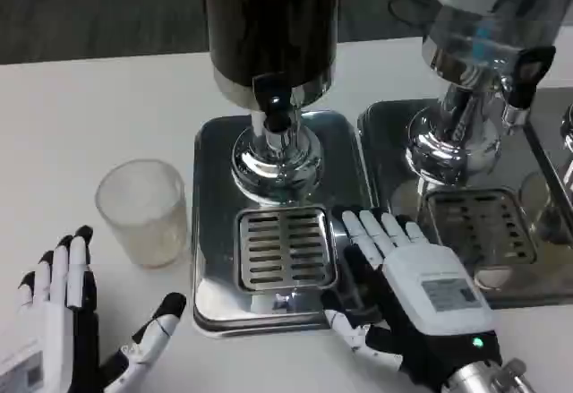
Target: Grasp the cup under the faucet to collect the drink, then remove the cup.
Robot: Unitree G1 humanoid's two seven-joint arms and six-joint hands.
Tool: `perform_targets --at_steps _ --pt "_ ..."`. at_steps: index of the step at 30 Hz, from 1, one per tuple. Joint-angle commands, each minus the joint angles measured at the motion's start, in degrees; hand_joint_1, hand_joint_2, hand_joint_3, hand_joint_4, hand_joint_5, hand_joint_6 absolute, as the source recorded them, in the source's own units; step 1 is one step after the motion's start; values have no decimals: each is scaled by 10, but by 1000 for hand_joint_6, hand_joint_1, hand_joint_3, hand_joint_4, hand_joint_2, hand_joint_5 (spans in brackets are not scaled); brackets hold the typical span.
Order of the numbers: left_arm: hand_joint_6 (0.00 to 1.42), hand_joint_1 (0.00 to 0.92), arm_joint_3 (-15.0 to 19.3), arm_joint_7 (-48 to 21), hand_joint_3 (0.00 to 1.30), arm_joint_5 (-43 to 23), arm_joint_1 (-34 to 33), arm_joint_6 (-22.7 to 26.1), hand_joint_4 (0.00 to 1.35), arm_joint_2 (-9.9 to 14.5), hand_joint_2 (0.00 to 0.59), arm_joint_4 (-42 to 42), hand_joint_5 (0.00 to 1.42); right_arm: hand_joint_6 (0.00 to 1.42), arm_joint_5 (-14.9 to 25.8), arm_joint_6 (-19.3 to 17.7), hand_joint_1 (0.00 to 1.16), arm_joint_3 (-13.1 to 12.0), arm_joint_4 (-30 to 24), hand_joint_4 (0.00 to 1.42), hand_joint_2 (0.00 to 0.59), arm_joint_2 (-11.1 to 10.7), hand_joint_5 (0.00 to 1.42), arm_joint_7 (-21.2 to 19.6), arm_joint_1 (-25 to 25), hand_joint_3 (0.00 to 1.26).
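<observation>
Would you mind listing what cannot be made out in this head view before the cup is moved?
- Left dispenser: its tank top is cut off by the upper edge.
- Right dispenser: its tank is cut off by the top and right edges; it looks blurred.
- Cup: whether it holds anything is unclear through its cloudy wall.
- Left hand: its palm is cut off by the bottom edge.
- Tray under the right hand: hidden by that hand.

Head view. Centre: dark-tank drink dispenser with black faucet above a slotted steel drip tray. Left: clear plastic cup on white table. Lower left: left hand, fingers spread. Lower right: right hand resting on the tray's edge.
</observation>
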Motion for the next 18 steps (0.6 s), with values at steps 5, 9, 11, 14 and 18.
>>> perform_targets --at_steps 5,9,11,14,18 --pt "0 0 3 5 0 1 1 2 0 0 125 -1 0 0 1 2 301 -5 -4 0 418 0 0 0 0 0" --pt "0 0 3 5 0 1 -2 4 0 -3 125 0 0 0 1 1 299 -6 -4 0 418 -2 0 4 -3 0" --pt "0 0 4 9 0 0 -2 4 0 -5 125 -1 0 0 4 -1 298 -7 -2 0 418 -4 0 6 -7 0" --pt "0 0 12 27 0 -6 -2 -10 0 -6 125 6 0 0 1 3 296 -4 4 0 419 1 0 6 -11 0" --pt "0 0 26 40 0 -15 -2 -22 0 -3 125 15 0 0 -5 9 295 1 10 0 419 10 0 1 -14 0"
